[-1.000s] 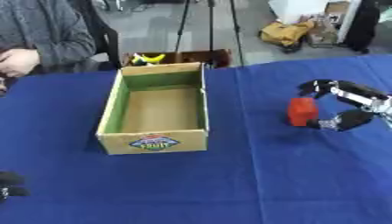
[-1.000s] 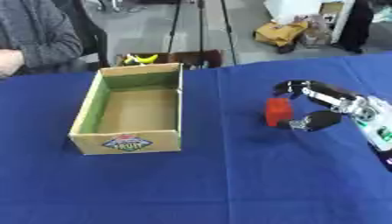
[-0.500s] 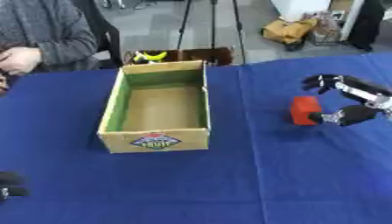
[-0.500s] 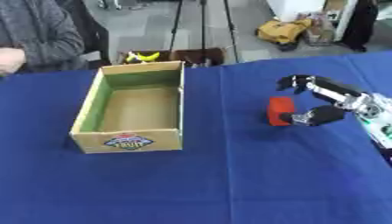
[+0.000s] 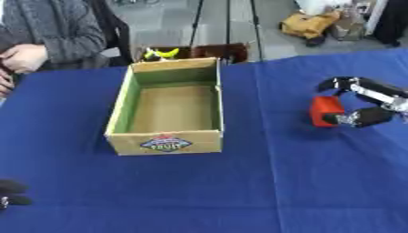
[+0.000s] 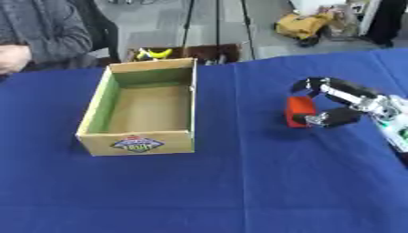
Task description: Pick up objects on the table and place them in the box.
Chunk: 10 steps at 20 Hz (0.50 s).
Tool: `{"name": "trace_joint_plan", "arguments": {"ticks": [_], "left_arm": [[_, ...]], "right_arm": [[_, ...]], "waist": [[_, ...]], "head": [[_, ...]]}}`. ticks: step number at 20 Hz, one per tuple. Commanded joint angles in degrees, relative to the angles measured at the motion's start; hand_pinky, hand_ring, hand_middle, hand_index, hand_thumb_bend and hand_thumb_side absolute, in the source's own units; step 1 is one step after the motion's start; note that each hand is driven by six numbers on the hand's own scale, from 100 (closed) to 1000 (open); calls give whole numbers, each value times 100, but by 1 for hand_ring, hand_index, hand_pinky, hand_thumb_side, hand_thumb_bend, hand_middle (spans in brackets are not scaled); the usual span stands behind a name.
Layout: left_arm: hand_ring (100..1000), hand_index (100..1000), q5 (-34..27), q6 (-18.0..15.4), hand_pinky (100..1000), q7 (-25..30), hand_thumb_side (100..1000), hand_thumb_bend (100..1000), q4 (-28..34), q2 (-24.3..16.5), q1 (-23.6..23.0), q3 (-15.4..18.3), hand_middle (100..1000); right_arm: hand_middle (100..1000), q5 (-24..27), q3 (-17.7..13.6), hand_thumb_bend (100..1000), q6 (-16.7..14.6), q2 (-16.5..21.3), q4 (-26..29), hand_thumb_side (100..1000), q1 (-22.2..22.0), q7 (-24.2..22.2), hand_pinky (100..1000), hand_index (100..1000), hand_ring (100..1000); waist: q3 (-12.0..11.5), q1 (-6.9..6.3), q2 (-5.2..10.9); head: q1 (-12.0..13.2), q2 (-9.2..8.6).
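A red block [image 5: 324, 110] lies on the blue table [image 5: 239, 191], right of the box. My right hand [image 5: 368, 102] comes in from the right edge and curls round the block: fingers [image 5: 333, 83] arch over its far side and the thumb [image 5: 363, 118] meets its near right side. The open cardboard box [image 5: 165, 142] with green inner walls and a label on its front stands left of centre and looks empty. My left hand [image 5: 9, 193] shows only as a dark shape at the lower left corner.
Beyond the table's far edge a dark crate holds something yellow [image 5: 162, 53]. A person in a grey sleeve [image 5: 56, 32] sits at the far left, not touching the task's things. Tripod legs and a yellow bag [image 5: 307, 23] are on the floor behind.
The whole picture has shifted slightly, so the camera moved. The right hand and red block keep almost the same place relative to the box.
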<state>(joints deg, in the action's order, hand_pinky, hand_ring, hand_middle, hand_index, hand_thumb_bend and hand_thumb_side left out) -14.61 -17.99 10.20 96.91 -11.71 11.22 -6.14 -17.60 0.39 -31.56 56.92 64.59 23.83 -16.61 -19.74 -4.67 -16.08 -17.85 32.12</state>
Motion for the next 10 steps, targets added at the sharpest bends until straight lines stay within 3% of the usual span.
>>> {"name": "trace_joint_plan", "arguments": {"ticks": [1, 10], "left_arm": [[665, 700, -27, -9, 583, 29, 1000, 202, 108, -58, 51, 6, 603], [665, 701, -32, -13, 584, 43, 1000, 204, 108, -39, 58, 4, 604]], "right_arm": [[850, -116, -88, 419, 30, 297, 10, 742, 39, 67, 776, 910, 1000], [792, -227, -94, 370, 60, 287, -62, 710, -9, 121, 770, 914, 1000]], "waist": [[-6, 12, 73], [5, 9, 49]], "head": [[-19, -36], [16, -49]]}}
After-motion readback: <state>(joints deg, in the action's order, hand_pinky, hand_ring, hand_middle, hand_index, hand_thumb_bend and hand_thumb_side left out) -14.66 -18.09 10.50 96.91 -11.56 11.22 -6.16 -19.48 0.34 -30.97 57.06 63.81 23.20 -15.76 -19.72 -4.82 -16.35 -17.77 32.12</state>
